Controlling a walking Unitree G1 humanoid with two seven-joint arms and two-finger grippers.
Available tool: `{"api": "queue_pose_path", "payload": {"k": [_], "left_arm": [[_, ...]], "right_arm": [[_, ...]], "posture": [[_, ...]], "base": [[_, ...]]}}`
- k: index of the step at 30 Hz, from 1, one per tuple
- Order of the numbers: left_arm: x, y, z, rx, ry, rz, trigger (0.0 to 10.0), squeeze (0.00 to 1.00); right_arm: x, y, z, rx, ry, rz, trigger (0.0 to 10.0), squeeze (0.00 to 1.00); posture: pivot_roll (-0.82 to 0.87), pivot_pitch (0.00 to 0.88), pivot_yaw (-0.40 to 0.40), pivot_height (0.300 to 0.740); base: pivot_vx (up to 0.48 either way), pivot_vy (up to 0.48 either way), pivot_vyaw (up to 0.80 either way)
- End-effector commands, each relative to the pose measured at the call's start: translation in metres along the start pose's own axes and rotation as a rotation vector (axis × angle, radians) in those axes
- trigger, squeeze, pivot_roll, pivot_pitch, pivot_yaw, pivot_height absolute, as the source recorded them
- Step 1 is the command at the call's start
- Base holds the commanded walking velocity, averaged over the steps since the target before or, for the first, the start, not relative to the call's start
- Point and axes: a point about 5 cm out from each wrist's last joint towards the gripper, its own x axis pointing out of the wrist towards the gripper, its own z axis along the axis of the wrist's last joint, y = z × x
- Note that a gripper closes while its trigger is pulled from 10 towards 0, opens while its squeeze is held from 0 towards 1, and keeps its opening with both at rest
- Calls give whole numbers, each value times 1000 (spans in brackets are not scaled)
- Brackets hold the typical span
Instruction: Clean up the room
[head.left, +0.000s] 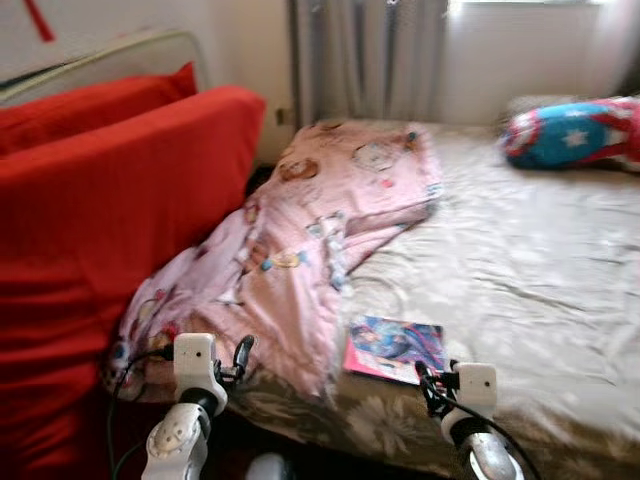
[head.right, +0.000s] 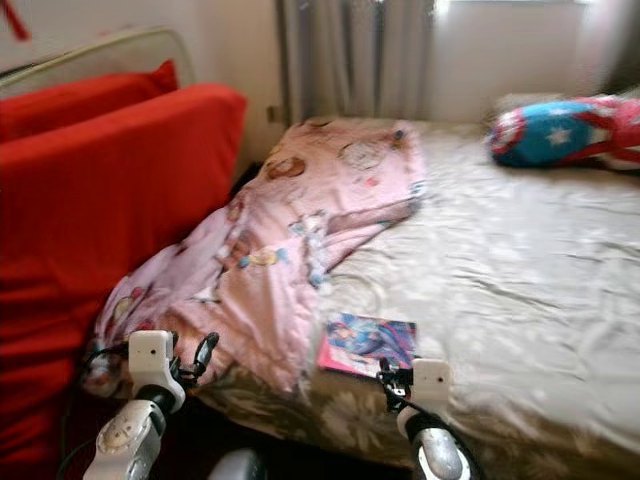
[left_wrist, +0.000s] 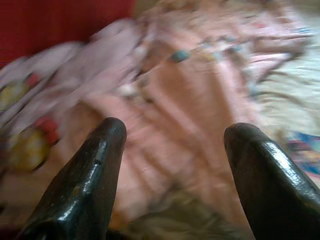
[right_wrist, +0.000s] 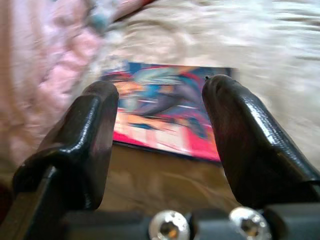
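As I held both arms low at the foot of the bed (head.left: 560, 290), the right gripper (right_wrist: 160, 125) hovered with its fingers spread, apart from and aimed at the colourful book (head.left: 394, 349) lying flat near the mattress's near edge. My left gripper (left_wrist: 170, 155) was likewise spread wide and empty, pointed at the pink printed blanket (head.left: 300, 250) that trailed in a rumpled heap from mid-bed down over the near corner.

I judged the book thin, light and fairly stiff, its glossy cover likely slippery; flat on soft bedding, it offered little to pinch except an edge, and the side nearest the right gripper looked the best place to slide a finger under. The blanket I took to be soft and limp, likely to sag and drag, so a gathered fold near its draped corner seemed the surest hold.

To my left a red cushioned sofa (head.left: 110, 220) stood close against the bed, leaving scant room for that arm. Farther off, the beige bedspread lay open on the right, and a star-patterned cushion (head.left: 575, 135) rested near the far edge, before grey curtains (head.left: 370, 55).
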Motion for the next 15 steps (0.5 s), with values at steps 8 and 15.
{"api": "queue_pose_path", "payload": {"k": [8, 15], "left_arm": [[0, 5, 2, 8, 4, 12, 10000, 0], [1, 4, 2, 11, 1, 9, 10000, 0]], "right_arm": [[3, 6, 6, 11, -29, 15, 10000, 0], [3, 5, 6, 11, -24, 9, 10000, 0]], "posture": [[-11, 0, 12, 635], [-13, 0, 11, 635]], "base": [[315, 0, 0], [223, 0, 0]]}}
